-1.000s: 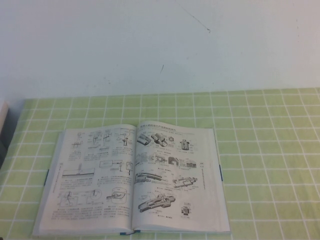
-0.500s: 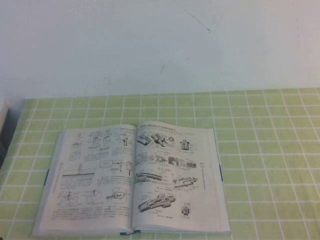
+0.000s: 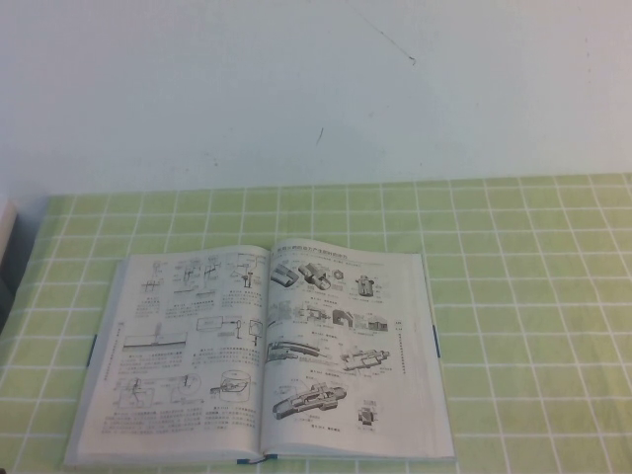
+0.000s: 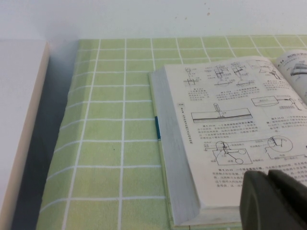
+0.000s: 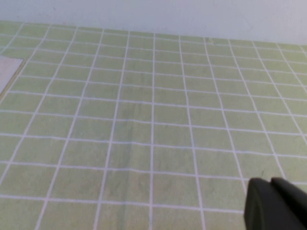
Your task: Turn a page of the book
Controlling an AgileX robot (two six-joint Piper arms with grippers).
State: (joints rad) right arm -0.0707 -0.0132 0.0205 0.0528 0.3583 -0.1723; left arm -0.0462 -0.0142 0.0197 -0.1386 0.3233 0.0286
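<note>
The book [image 3: 262, 355] lies open and flat on the green checked cloth, near the front left of the table. Its right-hand page [image 3: 346, 346] carries a heading, dark cutaway machine drawings and vertical margin text. The left-hand leaf shows text and pale sketches. The left wrist view shows the book [image 4: 225, 124] from its left side, with most of the left-hand page [image 4: 297, 67]. My left gripper [image 4: 267, 178] is shut and empty, raised in front of the book's near edge. My right gripper [image 5: 270, 183] is shut and empty above bare cloth to the right of the book. Neither gripper shows in the high view.
A white wall [image 3: 316, 89] rises behind the table. A white block [image 4: 19, 120] stands off the table's left edge, also seen in the high view [image 3: 5, 227]. Green cloth [image 3: 533, 296] stretches right of the book. A pale flat corner [image 5: 7, 72] shows in the right wrist view.
</note>
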